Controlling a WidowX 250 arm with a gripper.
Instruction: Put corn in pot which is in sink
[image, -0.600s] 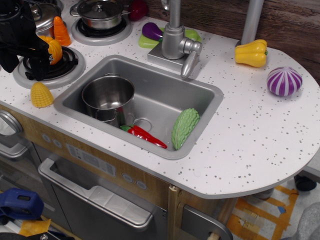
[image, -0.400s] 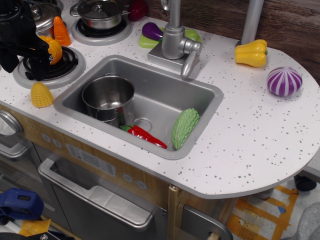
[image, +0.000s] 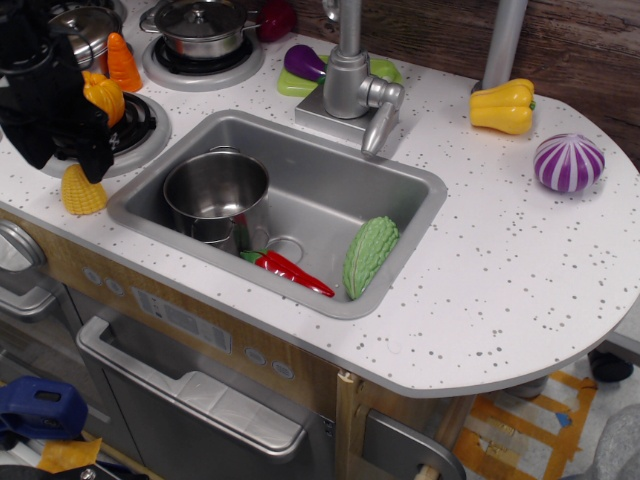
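The yellow corn (image: 82, 196) stands on the white counter just left of the sink (image: 325, 190). The open steel pot (image: 215, 190) stands upright in the sink's left end, with nothing visible inside it. My black gripper (image: 68, 158) hangs directly over the corn, covering its top. Its fingers look spread apart, one to each side of the corn's tip. I cannot tell whether they touch the corn.
A red chili (image: 287, 269) and a green gourd (image: 369, 256) lie in the sink. The faucet (image: 350, 82) stands behind it. An orange pumpkin (image: 104, 98) and a lidded pot (image: 200, 28) are on the burners, a carrot on the counter between them. A yellow pepper (image: 503, 106) and a purple vegetable (image: 568, 162) are at right.
My gripper has moved down a little. Nothing else has moved.
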